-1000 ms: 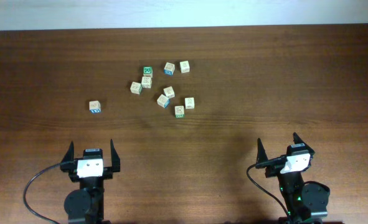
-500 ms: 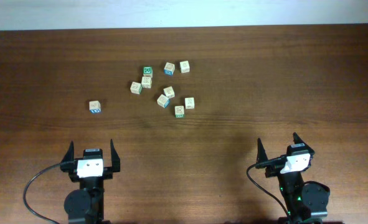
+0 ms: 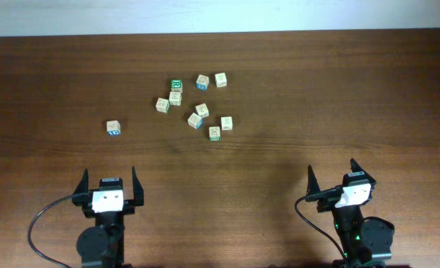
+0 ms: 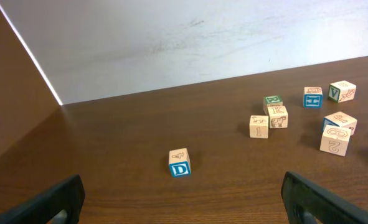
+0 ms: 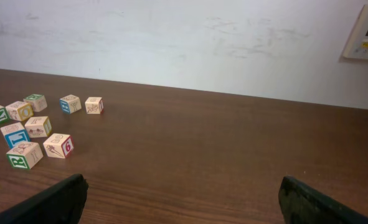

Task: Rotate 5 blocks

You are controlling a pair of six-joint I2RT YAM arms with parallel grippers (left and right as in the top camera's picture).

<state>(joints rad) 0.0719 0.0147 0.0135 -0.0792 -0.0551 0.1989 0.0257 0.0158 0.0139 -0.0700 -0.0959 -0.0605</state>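
Observation:
Several small pale wooden blocks lie in a loose cluster point(image 3: 202, 109) at the far middle of the table. One block with a blue D face point(image 3: 113, 127) sits apart to the left and shows clearly in the left wrist view point(image 4: 179, 162). A cube with a green top point(image 3: 176, 84) stands at the cluster's far left. My left gripper point(image 3: 109, 179) and right gripper point(image 3: 332, 173) rest near the front edge, both open and empty, well short of every block. The right wrist view shows the cluster far left, its nearest block point(image 5: 24, 154) bearing a green letter.
A pale wall runs behind the table's far edge point(image 3: 279, 33). A wall panel point(image 5: 365, 32) hangs at the upper right of the right wrist view. Bare wood point(image 3: 227, 186) lies between the grippers and the blocks.

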